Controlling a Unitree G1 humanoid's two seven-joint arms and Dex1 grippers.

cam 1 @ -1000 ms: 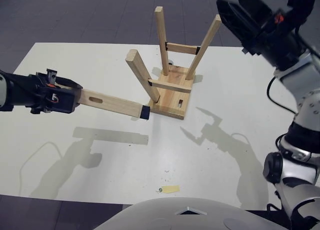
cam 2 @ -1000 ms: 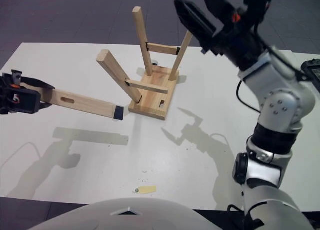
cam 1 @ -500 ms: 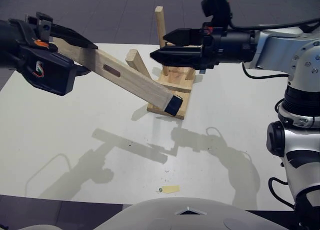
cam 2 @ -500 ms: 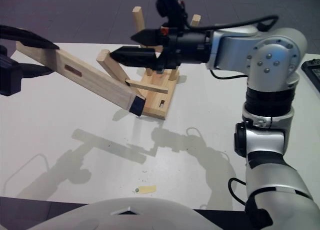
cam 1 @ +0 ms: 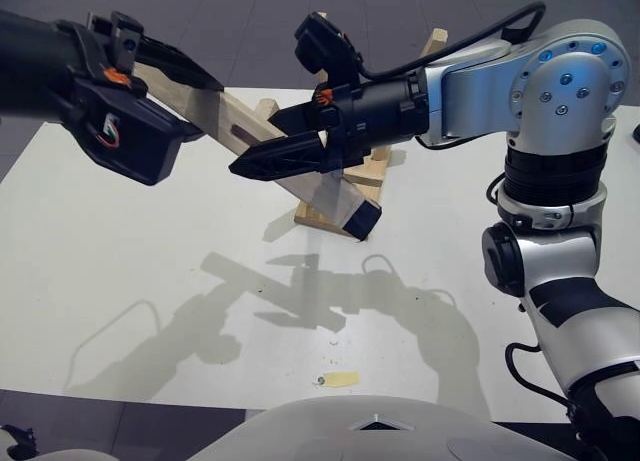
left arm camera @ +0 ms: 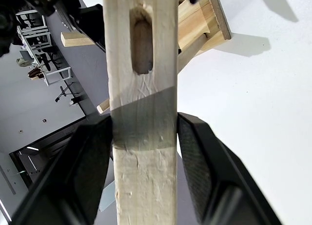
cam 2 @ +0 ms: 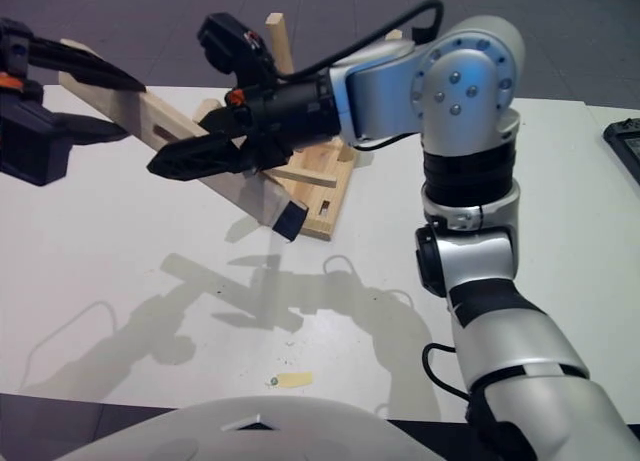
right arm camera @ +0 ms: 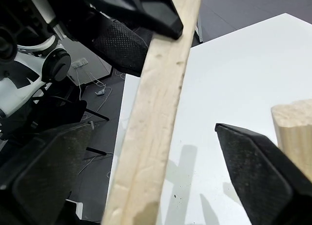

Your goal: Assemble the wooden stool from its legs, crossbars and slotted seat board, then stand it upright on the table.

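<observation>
My left gripper (cam 1: 205, 106) is shut on the upper part of a slotted wooden leg (cam 1: 300, 171), holding it slanted above the table; its pads (left arm camera: 92, 166) press both sides of the leg (left arm camera: 141, 112). The leg's black-capped foot (cam 1: 362, 219) hangs high above the table, in front of the upturned seat board (cam 2: 325, 196). The board lies on the table with legs (cam 2: 277, 36) and crossbars standing up from it, partly hidden by my right arm. My right gripper (cam 1: 262, 146) is open, its fingers (right arm camera: 258, 176) spread wide on either side of the held leg (right arm camera: 156, 122).
The white table (cam 1: 120, 251) has free room to the left and front. A small yellow tag (cam 1: 340, 379) lies near the front edge. A dark device (cam 2: 625, 141) sits at the table's far right edge.
My right arm has swung left and down across the stool, and its open fingers now straddle the held leg. The left arm has shifted the leg slightly toward the seat board.
</observation>
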